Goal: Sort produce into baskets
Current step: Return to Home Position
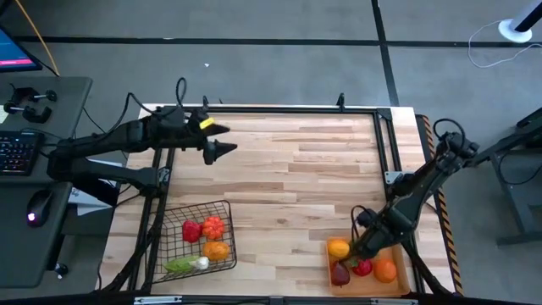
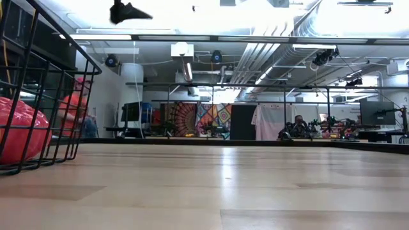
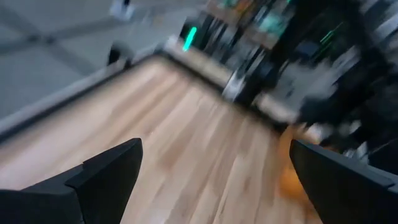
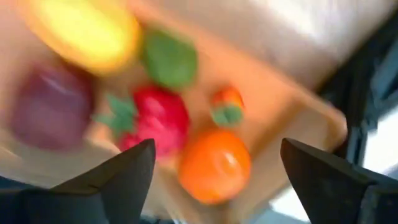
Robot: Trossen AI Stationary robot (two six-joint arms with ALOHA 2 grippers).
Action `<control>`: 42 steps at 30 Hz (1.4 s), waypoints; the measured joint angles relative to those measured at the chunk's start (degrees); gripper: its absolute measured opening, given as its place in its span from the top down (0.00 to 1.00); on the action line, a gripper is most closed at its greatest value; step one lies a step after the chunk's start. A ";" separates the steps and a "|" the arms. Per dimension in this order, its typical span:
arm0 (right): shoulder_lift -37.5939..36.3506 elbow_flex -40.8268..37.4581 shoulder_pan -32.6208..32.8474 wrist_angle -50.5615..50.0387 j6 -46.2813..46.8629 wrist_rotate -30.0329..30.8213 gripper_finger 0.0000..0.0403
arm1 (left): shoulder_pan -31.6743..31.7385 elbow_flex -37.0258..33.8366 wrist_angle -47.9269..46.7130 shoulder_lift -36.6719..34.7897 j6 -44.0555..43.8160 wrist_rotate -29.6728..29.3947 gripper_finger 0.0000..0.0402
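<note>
The black wire basket [image 1: 222, 212] stands at the table's near left, holding a red piece [image 1: 191, 230], an orange-red piece [image 1: 213, 226], an orange piece [image 1: 217, 250], a green piece [image 1: 179, 264] and a small white piece [image 1: 202, 263]. The low view shows it too [image 2: 64, 96]. The orange tray [image 1: 398, 284] at the near right holds a yellow piece [image 4: 87, 31], a dark red one [image 4: 53, 106], a red strawberry [image 4: 155, 121], an orange [image 4: 214, 165] and a small orange-red piece [image 4: 227, 106]. My right gripper [image 1: 360, 248] hangs open and empty over the tray [image 4: 217, 149]. My left gripper [image 1: 222, 151] is open and empty above the far left of the table [image 3: 216, 149].
A black metal frame [image 1: 385, 144] runs along the table's far and right edges. A desk with a keyboard [image 1: 17, 152] and a mouse [image 1: 34, 207] stands left of the table. Bare wooden tabletop [image 1: 296, 195] lies between the basket and the tray.
</note>
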 joint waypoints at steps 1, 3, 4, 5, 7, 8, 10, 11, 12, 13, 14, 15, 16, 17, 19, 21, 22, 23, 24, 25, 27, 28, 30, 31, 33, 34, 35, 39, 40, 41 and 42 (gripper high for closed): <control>-0.56 0.43 -0.79 -0.34 -0.10 2.69 0.15 | 0.00 -0.93 4.31 -0.04 0.83 0.27 0.02; -2.04 1.50 -2.57 -0.81 -0.13 9.44 0.15 | 0.00 -3.94 13.17 -0.05 1.85 1.50 0.02; -2.84 2.17 -3.52 -1.08 -0.13 13.36 0.15 | 0.00 -5.97 17.38 -0.01 1.69 1.60 0.02; -3.63 2.80 -4.45 -1.44 -0.15 17.16 0.15 | -0.03 -8.40 21.57 0.02 0.99 1.64 0.02; -4.94 3.99 -6.45 -2.42 -1.30 23.28 0.15 | -0.04 -14.10 30.90 0.24 -2.43 1.88 0.02; -5.61 4.51 -7.39 -2.48 -3.03 25.29 0.15 | -0.04 -17.31 35.99 0.31 -5.02 2.50 0.02; -6.75 5.58 -9.76 -2.43 -7.07 27.86 0.15 | -0.19 -23.51 46.44 0.37 -10.80 5.09 0.02; -7.18 5.85 -11.05 -2.43 -9.23 28.37 0.15 | -0.70 -26.29 51.91 0.36 -13.17 6.03 0.02; -7.48 5.99 -12.58 -2.46 -11.70 28.45 0.15 | -1.35 -28.72 56.46 0.25 -15.01 6.50 0.02; -7.67 6.20 -14.32 -2.40 -14.39 28.43 0.15 | -2.01 -30.88 59.57 -0.23 -16.28 6.64 0.02; -7.74 6.47 -16.12 -1.96 -17.18 28.42 0.15 | -2.60 -32.83 61.58 -1.00 -17.14 6.67 0.02; -7.76 6.80 -17.94 -1.56 -19.97 28.42 0.15 | -3.13 -34.34 62.58 -1.87 -17.84 6.49 0.02; -7.76 7.18 -19.73 -1.33 -22.64 28.41 0.15 | -3.68 -35.45 62.86 -2.96 -18.08 6.09 0.02; -7.76 7.51 -21.54 -0.88 -25.36 28.26 0.15 | -4.16 -36.64 62.71 -4.38 -18.13 5.67 0.02; -7.71 8.09 -25.23 0.52 -29.98 28.06 0.15 | -5.00 -38.59 61.09 -7.42 -17.74 4.67 0.02; -7.67 8.50 -28.54 1.15 -33.81 28.03 0.17 | -5.33 -40.58 59.70 -10.48 -17.22 4.29 0.02; -7.67 8.70 -30.05 1.26 -35.26 28.05 0.19 | -5.31 -41.48 59.00 -12.02 -17.21 4.28 0.02; -7.67 8.99 -31.39 1.32 -36.78 28.07 0.21 | -5.15 -42.33 58.18 -13.59 -17.19 4.24 0.02; -7.67 9.24 -32.55 1.49 -38.26 28.11 0.24 | -5.06 -43.27 57.43 -15.07 -17.17 4.18 0.02; -7.67 9.40 -33.52 1.55 -39.80 28.17 0.26 | -4.95 -44.22 56.94 -16.34 -17.21 4.06 0.03; -7.67 9.44 -35.11 1.86 -42.68 28.41 0.32 | -4.70 -46.20 55.87 -18.54 -17.57 4.06 0.06; -7.65 9.44 -35.65 2.29 -43.78 28.56 0.36 | -4.68 -47.20 55.74 -19.42 -17.71 4.06 0.09; -7.65 9.44 -36.43 3.08 -45.28 28.62 0.43 | -4.70 -48.98 56.38 -20.90 -18.34 4.06 0.15; -7.65 9.44 -36.57 3.39 -45.86 28.66 0.47 | -4.70 -49.72 56.34 -21.68 -18.71 4.06 0.20; -7.65 9.44 -36.72 4.25 -46.94 28.62 0.57 | -4.98 -50.77 56.35 -22.86 -18.96 4.06 0.30; -7.65 9.44 -36.71 4.64 -47.39 28.60 0.63 | -5.21 -51.21 56.37 -23.31 -18.94 4.07 0.36; -7.65 9.44 -36.72 4.97 -48.17 28.60 0.69 | -5.45 -51.71 56.56 -23.77 -18.74 4.08 0.43; -7.65 9.44 -36.69 5.92 -50.10 28.58 0.94 | -6.45 -54.35 57.61 -25.75 -17.84 4.08 0.75; -7.65 9.44 -36.69 6.02 -50.10 28.60 0.97 | -6.77 -55.04 57.95 -26.20 -17.16 4.08 0.83; -7.65 9.44 -36.69 6.16 -50.10 28.60 0.97 | -7.13 -55.96 58.77 -26.73 -16.54 4.07 0.91; -7.65 9.44 -36.69 6.24 -50.10 28.60 0.96 | -7.45 -57.14 60.20 -27.19 -16.24 4.07 0.95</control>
